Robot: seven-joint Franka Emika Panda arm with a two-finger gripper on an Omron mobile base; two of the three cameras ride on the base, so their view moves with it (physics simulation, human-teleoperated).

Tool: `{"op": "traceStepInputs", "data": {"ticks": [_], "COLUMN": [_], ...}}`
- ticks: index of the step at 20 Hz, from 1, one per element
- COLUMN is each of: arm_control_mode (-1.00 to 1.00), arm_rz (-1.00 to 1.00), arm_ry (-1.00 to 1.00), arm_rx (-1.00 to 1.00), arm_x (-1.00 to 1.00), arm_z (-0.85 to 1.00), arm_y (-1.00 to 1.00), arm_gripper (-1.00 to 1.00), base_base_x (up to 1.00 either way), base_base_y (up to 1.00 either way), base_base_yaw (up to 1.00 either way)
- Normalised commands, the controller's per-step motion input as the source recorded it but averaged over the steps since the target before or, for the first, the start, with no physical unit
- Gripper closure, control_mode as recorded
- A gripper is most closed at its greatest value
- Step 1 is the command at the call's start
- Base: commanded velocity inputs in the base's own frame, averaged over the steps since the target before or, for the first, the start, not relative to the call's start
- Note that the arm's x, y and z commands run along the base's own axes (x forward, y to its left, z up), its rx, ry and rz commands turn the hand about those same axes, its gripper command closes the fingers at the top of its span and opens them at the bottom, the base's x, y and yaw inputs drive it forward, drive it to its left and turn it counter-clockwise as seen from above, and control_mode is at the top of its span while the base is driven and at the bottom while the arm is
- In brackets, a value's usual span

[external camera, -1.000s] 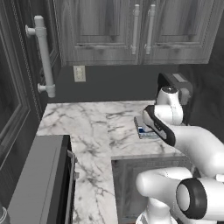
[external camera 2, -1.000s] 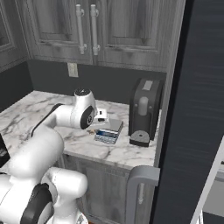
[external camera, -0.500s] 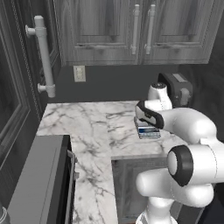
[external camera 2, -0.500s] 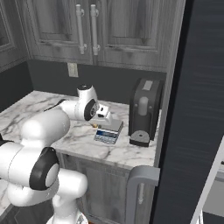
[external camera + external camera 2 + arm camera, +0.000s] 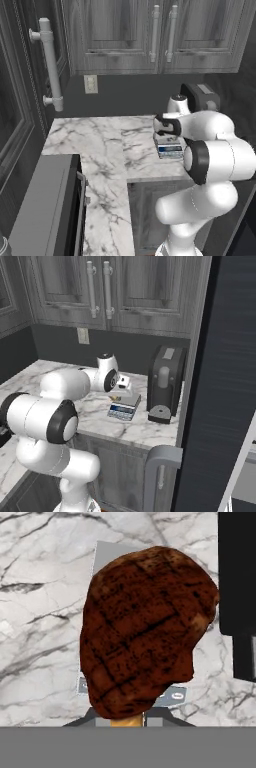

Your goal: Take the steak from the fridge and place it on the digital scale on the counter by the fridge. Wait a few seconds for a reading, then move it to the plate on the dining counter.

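I have the gripper [image 5: 127, 721] clamped narrow on the steak [image 5: 145, 629], hanging above the digital scale [image 5: 107, 554] on the worktop [image 5: 40, 587]. Risk: released off-centre, the meat could overhang the platform or strike the black appliance [image 5: 237, 592] beyond.

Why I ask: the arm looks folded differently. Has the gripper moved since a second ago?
Yes. In the right base view the gripper, shut on the steak, has shifted toward the black appliance, over the digital scale.
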Motion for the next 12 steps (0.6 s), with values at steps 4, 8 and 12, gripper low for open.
{"op": "traceStepInputs", "data": {"ticks": [4,8,12], "arm_control_mode": [-1.00,-1.00,-1.00], "arm_rz": [0.09,0.06,0.05], "arm_ry": [0.00,0.00,0.00], "arm_rx": [0.02,0.01,0.00], "arm_x": [0.23,0.08,0.25], "arm_z": [-0.21,-0.28,-0.40], "arm_y": [-0.01,0.00,0.00], "arm_gripper": [1.00,1.00,1.00], "base_base_x": [0.00,0.00,0.00], "base_base_y": [0.00,0.00,0.00], "base_base_yaw": [0.00,0.00,0.00]}}
